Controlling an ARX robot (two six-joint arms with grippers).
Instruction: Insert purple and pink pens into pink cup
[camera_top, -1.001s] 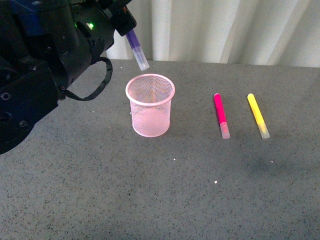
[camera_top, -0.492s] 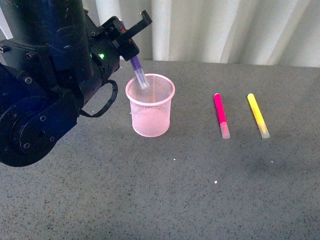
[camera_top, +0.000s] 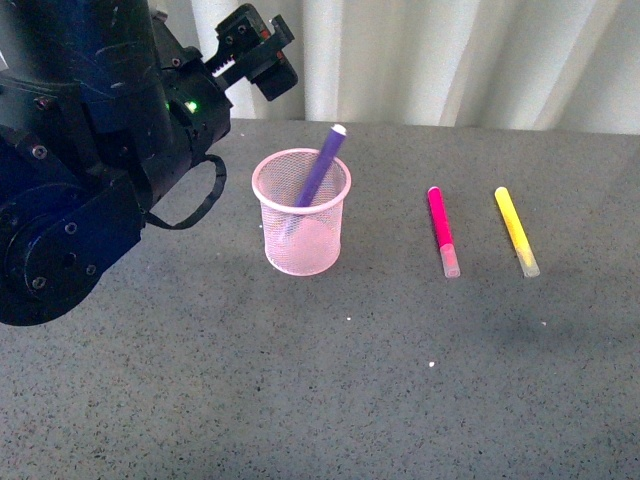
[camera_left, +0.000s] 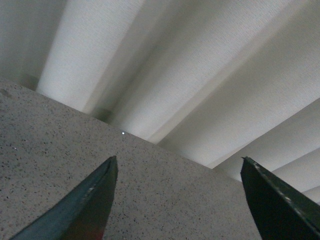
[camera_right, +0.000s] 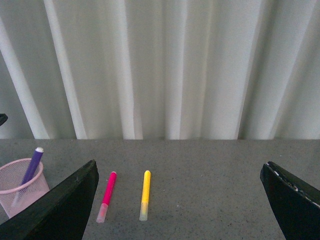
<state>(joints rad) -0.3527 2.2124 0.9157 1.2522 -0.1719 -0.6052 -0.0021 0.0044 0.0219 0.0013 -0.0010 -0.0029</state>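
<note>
Grey speckled bench (camera_top: 300, 390): purple pen (camera_top: 316, 180) leans inside pink cup (camera_top: 300, 250); left hand (camera_left: 178, 165), fingers apart, should rise straight, clear of it.

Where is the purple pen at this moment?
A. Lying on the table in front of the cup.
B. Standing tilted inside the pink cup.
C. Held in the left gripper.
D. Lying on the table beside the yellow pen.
B: the purple pen leans inside the cup, its top end above the rim, and the left gripper is open and holds nothing.
</note>
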